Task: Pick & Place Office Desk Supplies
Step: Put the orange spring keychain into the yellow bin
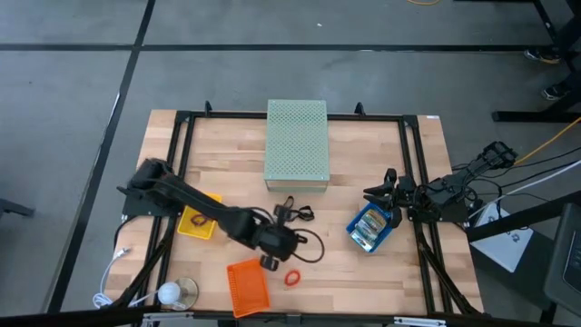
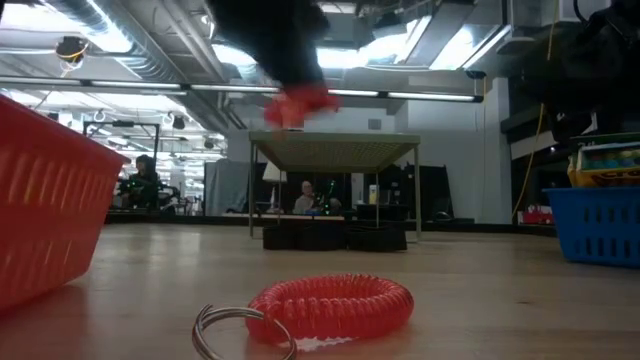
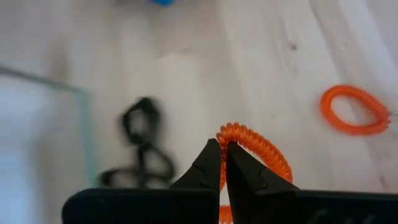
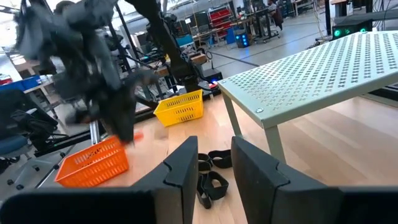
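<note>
My left gripper point(image 1: 270, 258) hangs over the table's near middle, shut on a small orange coil ring point(image 3: 258, 149), which also shows in the low view point(image 2: 298, 103). A second red-orange coil ring point(image 2: 335, 305) with a metal key ring lies flat on the table just in front of it point(image 1: 291, 278) point(image 3: 354, 110). Thin black loops point(image 1: 295, 213) point(image 4: 211, 174) lie on the wood near the green box. Printed packets point(image 1: 370, 225) sit in the blue tray. My right gripper point(image 4: 211, 163) waits open at the table's right, by the blue tray. My left gripper pinches the orange ring's coil point(image 3: 231, 132) between its two fingertips, coming from above and pointing down. The ring is lifted clear of the table and sits below the fingers point(image 2: 298, 103).
The pale green perforated box point(image 1: 297, 143) stands at the far middle. An orange tray point(image 1: 247, 286) is near the front edge, a yellow tray point(image 1: 200, 221) under the left arm, and a blue tray point(image 1: 356, 238) on the right. Bare wood lies between them.
</note>
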`<state>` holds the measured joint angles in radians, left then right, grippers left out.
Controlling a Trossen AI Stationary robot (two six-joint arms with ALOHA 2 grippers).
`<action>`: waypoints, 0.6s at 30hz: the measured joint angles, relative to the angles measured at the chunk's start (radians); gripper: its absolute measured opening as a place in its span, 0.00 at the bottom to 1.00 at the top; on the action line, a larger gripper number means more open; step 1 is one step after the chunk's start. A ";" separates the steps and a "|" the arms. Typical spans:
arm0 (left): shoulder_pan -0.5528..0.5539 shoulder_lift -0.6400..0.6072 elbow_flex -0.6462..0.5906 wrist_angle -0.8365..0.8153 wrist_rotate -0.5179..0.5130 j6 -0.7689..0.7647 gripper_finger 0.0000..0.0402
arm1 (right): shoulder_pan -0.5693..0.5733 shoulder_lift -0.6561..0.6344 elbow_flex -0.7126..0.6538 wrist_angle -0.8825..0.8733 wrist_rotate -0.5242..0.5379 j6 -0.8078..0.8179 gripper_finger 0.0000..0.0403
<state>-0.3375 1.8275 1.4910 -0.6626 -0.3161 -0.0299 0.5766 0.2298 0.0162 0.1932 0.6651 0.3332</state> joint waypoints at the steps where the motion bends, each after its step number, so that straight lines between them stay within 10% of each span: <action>1: -0.003 -0.030 0.000 -0.033 -0.030 0.000 0.01 | 0.000 0.000 0.000 0.000 0.000 0.000 0.24; 10: -0.009 -0.321 -0.023 -0.438 -0.330 -0.250 0.01 | 0.000 0.000 0.000 -0.001 -0.003 0.023 0.24; 18: -0.071 -0.735 -0.363 -0.480 -0.444 -0.580 0.01 | 0.000 0.000 0.000 -0.001 -0.003 0.026 0.24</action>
<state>-0.4083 1.0924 1.1279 -1.1425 -0.7603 -0.6098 0.5766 0.2298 0.0162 0.1921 0.6617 0.3588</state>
